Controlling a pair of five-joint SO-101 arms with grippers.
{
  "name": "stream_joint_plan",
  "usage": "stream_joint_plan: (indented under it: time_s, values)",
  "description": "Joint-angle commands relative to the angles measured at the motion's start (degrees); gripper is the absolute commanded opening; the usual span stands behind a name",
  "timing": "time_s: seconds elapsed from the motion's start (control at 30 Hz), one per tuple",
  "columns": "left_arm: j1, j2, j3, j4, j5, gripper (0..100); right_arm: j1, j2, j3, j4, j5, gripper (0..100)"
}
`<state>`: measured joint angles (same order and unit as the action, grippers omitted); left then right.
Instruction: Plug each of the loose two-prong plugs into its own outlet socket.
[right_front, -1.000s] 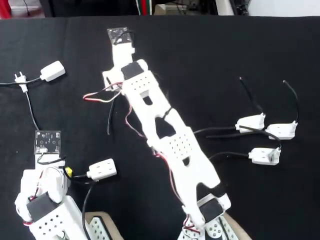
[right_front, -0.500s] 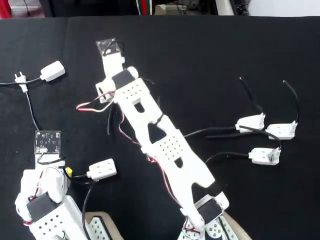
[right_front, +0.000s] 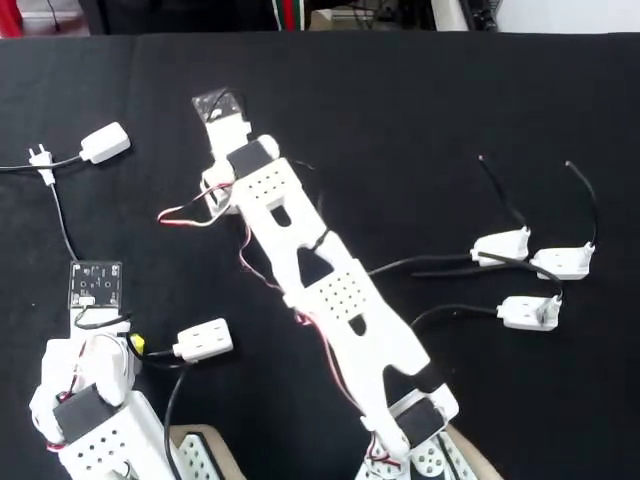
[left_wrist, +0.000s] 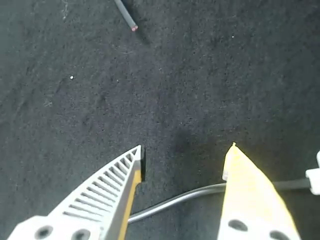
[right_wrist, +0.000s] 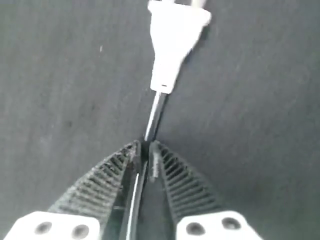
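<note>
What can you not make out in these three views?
Right wrist view: the plug's prongs, cut off by the picture's edge.
High view: what the right arm holds, hidden under the arm itself.
Left wrist view: the white piece, cut off at the edge; the grey cable's ends, behind the left gripper.
High view: the outlet's slots, too small.

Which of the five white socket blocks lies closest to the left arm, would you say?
The socket block right beside the left arm; three more blocks cluster far right, a fifth block lies back left.
</note>
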<state>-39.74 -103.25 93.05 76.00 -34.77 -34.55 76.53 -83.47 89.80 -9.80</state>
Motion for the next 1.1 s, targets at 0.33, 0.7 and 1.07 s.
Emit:
stream_joint_plan:
  time_s: [0.33,0.7,1.07]
  values:
    - [0.0,0.3,-0.4,0.3,-0.4,27,4.7,-1.3,-6.1,11.6,17.4,1.1]
    - [0.0,0.3,-0.4,0.3,-0.4,27,1.4,-13.5,3.2,11.4,9.0,12.2]
    - [0.0,0.3,-0.1,-0.2,-0.4,27,-1.7,-2.3,2.9,4.3,4.0,25.8]
